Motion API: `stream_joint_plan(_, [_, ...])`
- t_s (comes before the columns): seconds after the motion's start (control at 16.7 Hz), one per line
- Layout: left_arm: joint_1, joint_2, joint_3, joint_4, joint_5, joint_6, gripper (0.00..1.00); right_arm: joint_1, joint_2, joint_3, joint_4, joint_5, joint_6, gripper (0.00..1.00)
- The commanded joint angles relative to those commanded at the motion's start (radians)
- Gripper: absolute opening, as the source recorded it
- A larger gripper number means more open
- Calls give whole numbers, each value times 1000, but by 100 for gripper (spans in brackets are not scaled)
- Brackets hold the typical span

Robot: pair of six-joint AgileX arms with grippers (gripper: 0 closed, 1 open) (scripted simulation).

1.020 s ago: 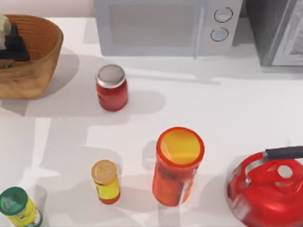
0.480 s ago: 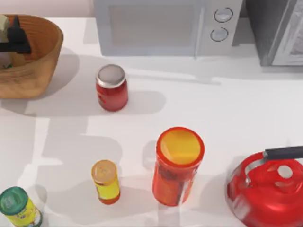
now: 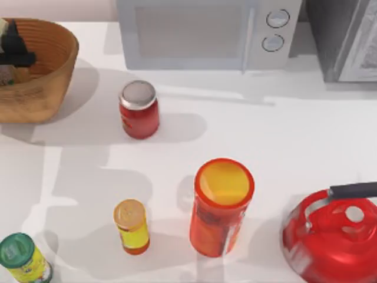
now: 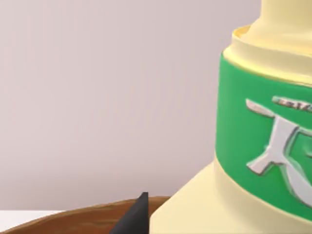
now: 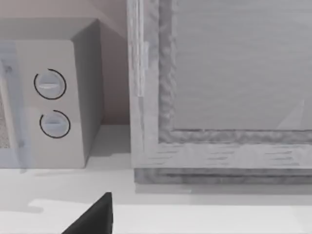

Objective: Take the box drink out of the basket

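Observation:
The woven tan basket (image 3: 50, 65) stands at the table's far left corner. Over its left part hangs my left gripper (image 3: 15, 52), shut on the box drink (image 3: 3, 27), whose pale-yellow top shows at the picture's left edge. The left wrist view is close on the box drink (image 4: 263, 141): a green band with white lettering on a pale-yellow body. One black fingertip (image 4: 134, 220) lies beside its shoulder, and the basket's rim (image 4: 73, 222) runs low behind. My right gripper (image 5: 92, 218) is parked near the back right, facing the grey cabinet.
On the table stand a red jar with a silver lid (image 3: 139, 109), a tall orange-red canister (image 3: 222, 206), a small yellow jar with an orange lid (image 3: 131, 226), a green-lidded yellow can (image 3: 22, 258) and a red kettle (image 3: 333, 236). A microwave (image 3: 206, 32) and a grey cabinet (image 3: 347, 38) line the back.
My left gripper and the box drink have shifted together toward the far edge of the basket in the top view. Everything else stands as before.

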Motion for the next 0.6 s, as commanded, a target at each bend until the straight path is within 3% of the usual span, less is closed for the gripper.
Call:
stream_joint_plan(0.3, [0, 0, 0, 0, 0, 0, 2, 0, 0, 0, 0, 0, 0, 100])
stream_joint_plan(0.6, [0, 0, 0, 0, 0, 0, 0, 0, 0, 0, 0, 0, 0, 100])
